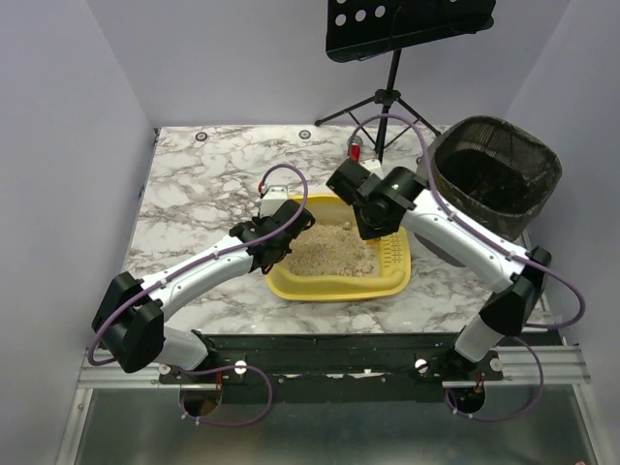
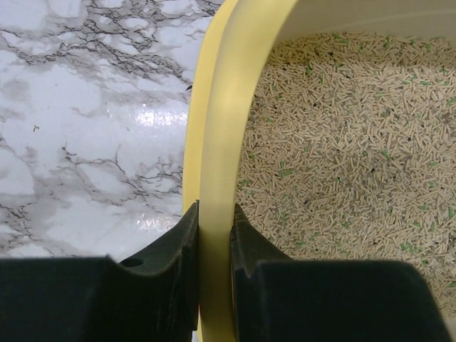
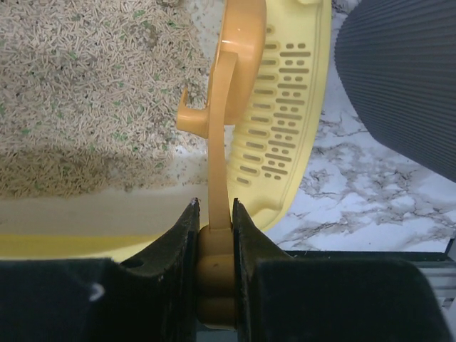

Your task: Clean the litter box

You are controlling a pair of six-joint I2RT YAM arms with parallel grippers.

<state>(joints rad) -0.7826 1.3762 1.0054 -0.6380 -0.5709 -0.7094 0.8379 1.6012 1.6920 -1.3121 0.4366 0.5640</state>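
Your left tool (image 2: 214,221) is pinching the left wall of the litter box (image 1: 329,289). One finger (image 2: 171,260) sits outside on the tabletop side, the other inside over the litter (image 2: 342,128), and the yellow rim runs straight up between them with no gap showing.

Your right tool (image 3: 214,214) is pinching the handle of the orange-yellow scoop (image 3: 222,121). The handle rises from between the fingers, and the scoop head is up near the box's right end, beside the slotted lip (image 3: 285,135). From the right wrist view you cannot tell whether the scoop head touches the litter or stands just above it.

The litter box lies flat on the marble tabletop (image 1: 194,194), about midway between the left and right edges and closer to the near edge than the far one. Its slotted lip faces the right edge. The beige pellets with a few green flecks cover the floor of the box.

The black mesh bin (image 1: 494,174) stands by the far right corner, near the box's right end but apart from it. A black music stand (image 1: 407,24) stands at the far edge.
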